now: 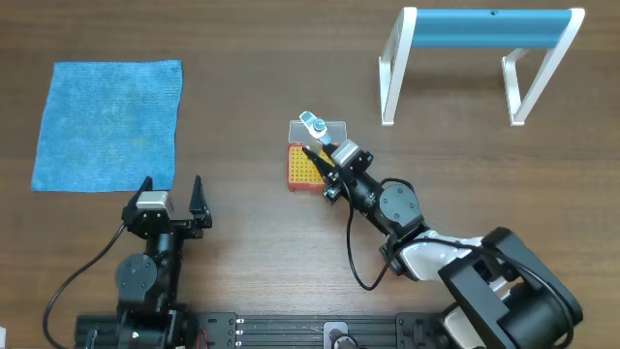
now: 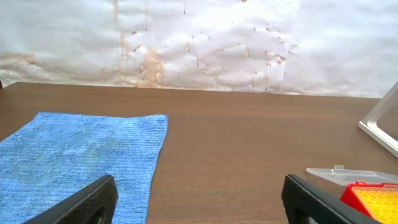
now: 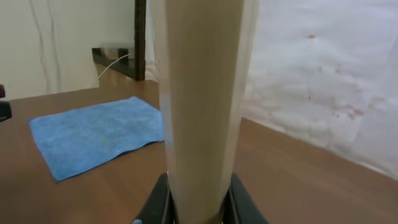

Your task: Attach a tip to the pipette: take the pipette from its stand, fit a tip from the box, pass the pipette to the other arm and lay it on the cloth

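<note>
From above, the stand point(image 1: 489, 27) at the far right holds nothing, so we take the first step as done. The pipette point(image 1: 312, 124) is in the right gripper point(image 1: 323, 165), which hangs at the tip box point(image 1: 302, 173) in the middle of the table point(image 1: 252, 271). We cannot tell from here whether a tip is already seated, as the gripper covers the lower end of the pipette. The cloth point(image 1: 107, 126) lies bare at the far left, well apart from the box. The left gripper point(image 1: 171, 184) waits just beside the cloth's near corner with its fingers spread and nothing between them.

The left wrist view agrees: both fingers point(image 2: 93, 200) stand wide apart over bare wood, with the cloth to one side and the tip box with its clear lid point(image 2: 342, 174) to the other.

In the right wrist view the pale pipette body runs straight up the middle, clamped between the two dark fingers point(image 3: 157, 198) (its tip end is below the frame).

We judge the task to be at the tip-fitting step. The handover to the left arm and the laying on the cloth are not yet done.
</note>
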`<state>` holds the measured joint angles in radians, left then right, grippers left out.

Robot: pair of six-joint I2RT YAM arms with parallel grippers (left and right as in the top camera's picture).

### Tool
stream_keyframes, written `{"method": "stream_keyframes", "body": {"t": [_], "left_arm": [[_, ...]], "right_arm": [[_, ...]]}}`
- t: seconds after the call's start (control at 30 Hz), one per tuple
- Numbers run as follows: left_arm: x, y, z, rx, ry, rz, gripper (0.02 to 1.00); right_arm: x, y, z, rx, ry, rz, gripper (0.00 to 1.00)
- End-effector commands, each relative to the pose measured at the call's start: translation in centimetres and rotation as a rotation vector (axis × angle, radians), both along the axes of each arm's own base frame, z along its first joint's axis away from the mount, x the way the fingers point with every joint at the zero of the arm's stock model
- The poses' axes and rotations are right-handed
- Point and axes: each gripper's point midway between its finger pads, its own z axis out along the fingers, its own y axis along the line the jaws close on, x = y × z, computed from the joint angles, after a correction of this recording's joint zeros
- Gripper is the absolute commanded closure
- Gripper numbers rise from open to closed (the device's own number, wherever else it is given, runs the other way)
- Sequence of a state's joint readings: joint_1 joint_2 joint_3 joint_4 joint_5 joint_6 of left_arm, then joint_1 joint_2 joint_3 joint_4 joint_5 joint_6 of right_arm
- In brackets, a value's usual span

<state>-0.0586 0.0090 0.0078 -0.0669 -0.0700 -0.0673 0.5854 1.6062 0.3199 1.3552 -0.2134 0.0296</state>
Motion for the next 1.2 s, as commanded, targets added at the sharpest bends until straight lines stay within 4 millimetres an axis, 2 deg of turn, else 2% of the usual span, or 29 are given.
{"method": "stream_keyframes", "body": {"t": [0.03,0.2,0.57,0.73,0.87,1.03,1.2], "left_arm": [[0.0,-0.1,-0.1,0.015,0.003,-0.004,0.161],[0.0,-0.1,-0.1,0.015,0.003,-0.004,0.161],[0.0,-0.1,-0.1,0.015,0.003,-0.004,0.161],[0.0,-0.1,-0.1,0.016,0.003,-0.004,0.161],[0.0,-0.1,-0.1,0.015,0.003,-0.004,0.161],[0.0,-0.1,-0.1,0.015,0.003,-0.004,0.163],[0.0,-0.1,-0.1,0.015,0.003,-0.004,0.163]], "right_arm": [[0.2,0.0,-1.4,0.0,0.074,0.001,0.928],[1.9,-2.2,-2.0,-0.003,0.099,-0.065,0.93],[1.3,-1.4,-2.2,0.007,0.126,-0.021,0.93],[1.2,-1.5,-3.4,-0.019,0.168,-0.023,0.928],[1.8,-2.0,-3.5,-0.027,0.16,-0.067,0.928],[2.3,-1.8,-2.6,-0.019,0.134,-0.069,0.93],[2.4,-1.8,-4.1,-0.042,0.172,-0.071,0.93]]}}
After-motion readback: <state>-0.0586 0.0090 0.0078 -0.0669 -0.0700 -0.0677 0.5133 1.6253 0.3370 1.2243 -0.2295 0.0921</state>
